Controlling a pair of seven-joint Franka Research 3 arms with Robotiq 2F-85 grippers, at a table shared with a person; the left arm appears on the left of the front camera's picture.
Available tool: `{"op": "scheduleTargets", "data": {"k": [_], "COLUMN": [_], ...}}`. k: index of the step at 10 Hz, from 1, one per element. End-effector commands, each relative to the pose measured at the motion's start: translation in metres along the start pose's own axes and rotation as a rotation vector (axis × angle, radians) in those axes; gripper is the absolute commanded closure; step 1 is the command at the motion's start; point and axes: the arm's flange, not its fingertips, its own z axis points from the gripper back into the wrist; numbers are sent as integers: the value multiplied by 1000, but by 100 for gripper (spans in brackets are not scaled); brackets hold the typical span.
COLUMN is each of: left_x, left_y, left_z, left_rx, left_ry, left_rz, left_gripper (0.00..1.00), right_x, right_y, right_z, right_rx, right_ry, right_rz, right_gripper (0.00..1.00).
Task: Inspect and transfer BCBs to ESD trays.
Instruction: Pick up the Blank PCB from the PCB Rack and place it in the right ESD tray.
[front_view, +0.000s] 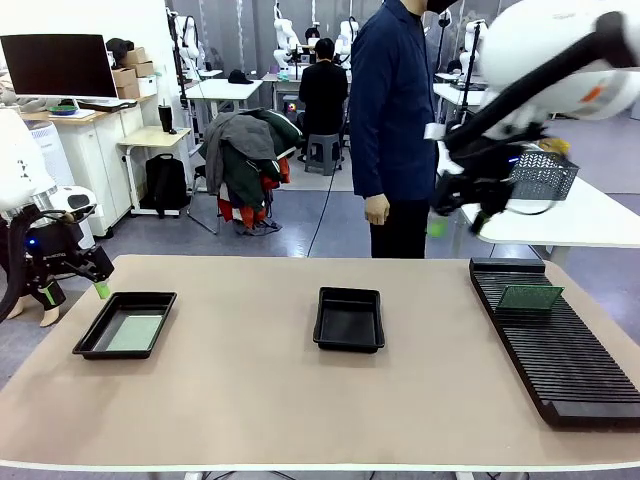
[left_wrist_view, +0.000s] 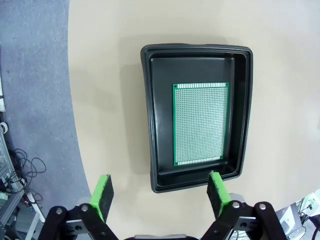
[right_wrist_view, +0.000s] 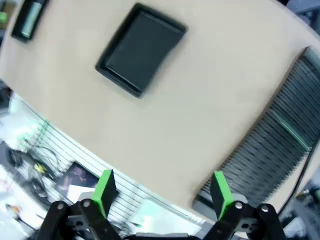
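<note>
Left gripper: jaws over the table, near its edge. First tray lies on the table just ahead of the jaws, its near rim between the fingertips, nearer the right one. First board lies flat in it.

Right gripper: second tray ahead and left of the jaws. Rack ahead and right, second board standing in its slots. Both on the table.

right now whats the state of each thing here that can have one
left tray: holds one board
tray board: lying flat on the tray floor
middle tray: empty
rack: one board in a far slot
rack board: standing on edge
left gripper: open, holding nothing
right gripper: open, holding nothing
</note>
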Motion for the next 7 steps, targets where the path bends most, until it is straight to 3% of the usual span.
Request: {"op": "scheduleTargets", "data": {"k": [1, 4, 7], "left_x": [-1, -1, -1], "left_y": [0, 0, 0], "left_z": [-1, -1, -1], "left_rx": [-9, -9, -9], "left_ry": [-9, -9, -9], "left_rz": [-9, -9, -9], "left_gripper": [0, 0, 0], "right_x": [-41, -81, -99], "right_y": [-45, -95, -124], "right_z": [22, 63, 88], "right_rx": [-82, -124, -116], "right_ry": [-88, -105, -15], "right_rz": [231, 531, 792], "right_gripper": [0, 0, 0]}}
